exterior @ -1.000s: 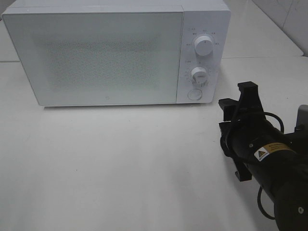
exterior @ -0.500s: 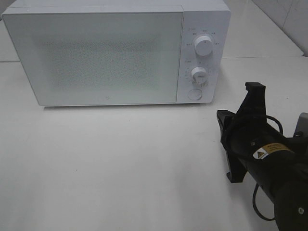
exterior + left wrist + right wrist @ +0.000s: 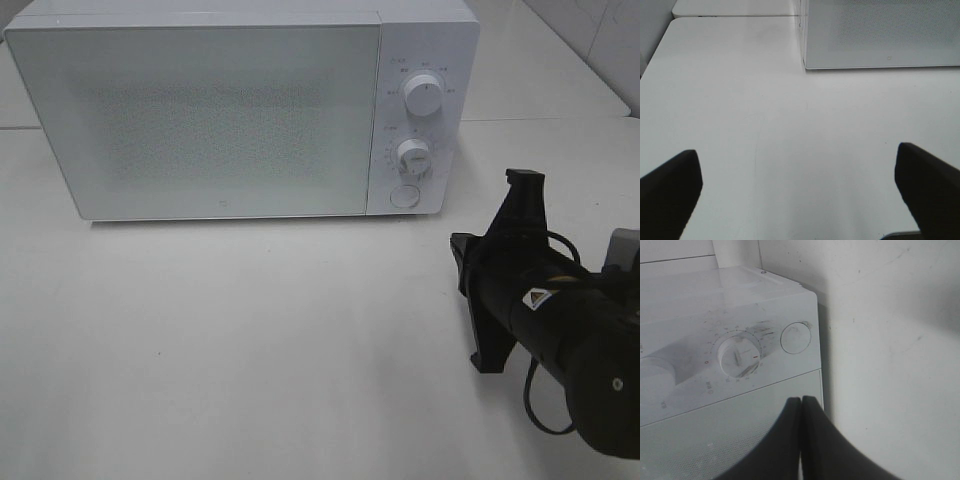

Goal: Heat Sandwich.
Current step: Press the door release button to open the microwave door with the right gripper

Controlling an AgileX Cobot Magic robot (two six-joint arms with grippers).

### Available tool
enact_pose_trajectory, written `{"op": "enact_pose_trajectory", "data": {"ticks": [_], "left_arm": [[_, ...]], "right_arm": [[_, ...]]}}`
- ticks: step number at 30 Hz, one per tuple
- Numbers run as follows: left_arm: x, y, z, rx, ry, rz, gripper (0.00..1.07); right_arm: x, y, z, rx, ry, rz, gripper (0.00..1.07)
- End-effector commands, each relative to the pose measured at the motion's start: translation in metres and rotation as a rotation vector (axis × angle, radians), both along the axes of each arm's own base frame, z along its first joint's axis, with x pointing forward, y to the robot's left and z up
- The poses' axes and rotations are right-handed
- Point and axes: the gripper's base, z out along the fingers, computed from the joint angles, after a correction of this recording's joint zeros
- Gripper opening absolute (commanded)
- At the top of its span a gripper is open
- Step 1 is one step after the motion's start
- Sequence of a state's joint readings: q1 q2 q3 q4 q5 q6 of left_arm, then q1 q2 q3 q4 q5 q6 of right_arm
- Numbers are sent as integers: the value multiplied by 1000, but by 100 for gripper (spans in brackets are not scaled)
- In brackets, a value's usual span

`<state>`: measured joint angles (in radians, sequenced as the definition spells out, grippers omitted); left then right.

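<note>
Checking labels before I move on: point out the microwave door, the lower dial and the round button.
Door (image 3: 210, 120): exterior high view, middle of panel.
Lower dial (image 3: 412, 155): exterior high view, knob face.
Button (image 3: 404, 196): exterior high view, centre.

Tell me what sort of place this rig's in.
Probably a lab bench staged as a kitchen counter: a boxy white microwave oven with two round dials on a plain white tabletop, and a black robot arm nearby.

Shows a round black right arm (image 3: 585, 345) with a small yellow sticker (image 3: 541, 298). Carries a thin black cable (image 3: 526, 405). Ends in narrow matte black fingers (image 3: 782, 445).
</note>
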<state>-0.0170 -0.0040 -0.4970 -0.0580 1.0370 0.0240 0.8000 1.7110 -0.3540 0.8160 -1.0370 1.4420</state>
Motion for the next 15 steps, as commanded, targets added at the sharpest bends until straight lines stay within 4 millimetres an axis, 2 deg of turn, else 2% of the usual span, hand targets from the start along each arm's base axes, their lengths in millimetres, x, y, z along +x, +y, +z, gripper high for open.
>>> {"op": "enact_pose_trajectory", "data": {"ticks": [1,8,15], "left_arm": [[-3,0,-1,2,-27,5,101],[-3,0,-1,2,-27,5,101],[-3,0,-1,2,-27,5,101]], "right_arm": [[14,1,4,-19,-4,38,1],[37,0,10,-36,-16,42,1],[67,6,-2,-43,7,63,1]]}}
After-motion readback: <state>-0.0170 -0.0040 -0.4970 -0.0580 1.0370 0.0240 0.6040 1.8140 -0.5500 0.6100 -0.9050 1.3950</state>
